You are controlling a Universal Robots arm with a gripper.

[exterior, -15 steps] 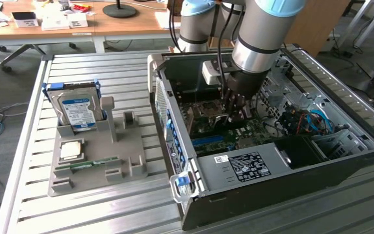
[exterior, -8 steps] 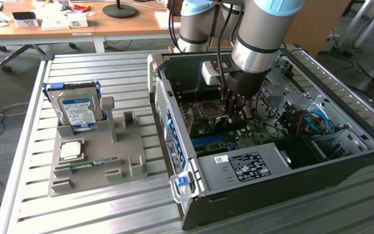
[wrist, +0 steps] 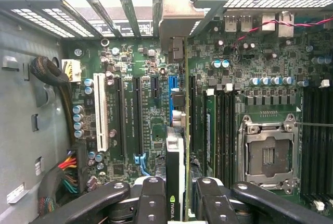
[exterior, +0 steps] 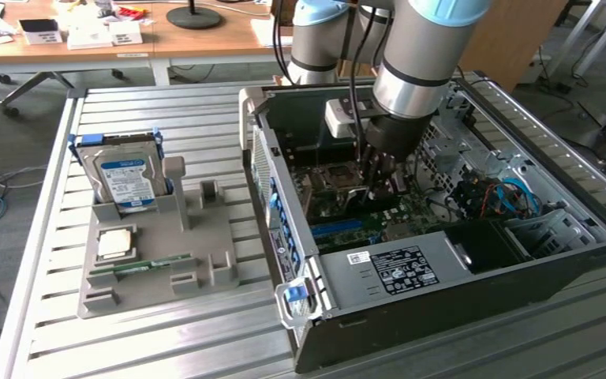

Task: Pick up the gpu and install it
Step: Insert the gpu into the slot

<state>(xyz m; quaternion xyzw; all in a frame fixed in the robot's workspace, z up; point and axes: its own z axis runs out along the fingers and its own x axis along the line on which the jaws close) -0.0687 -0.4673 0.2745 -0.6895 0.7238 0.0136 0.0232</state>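
gripping gpu (wrist: 175, 166) edge-on in partly closed claw (wrist: 181, 203), card directly beneath; long axis parallel to blue slot (wrist: 170, 92) just beside.

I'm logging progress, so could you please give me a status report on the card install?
End effector shut on the gpu. Card edge-on over the motherboard, inside the case. Nothing visibly in the way.

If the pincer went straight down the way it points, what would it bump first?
Probably the green circuit board in the computer. The card the pincer holds would touch it first, near the blue slot, though depth is hard to judge.
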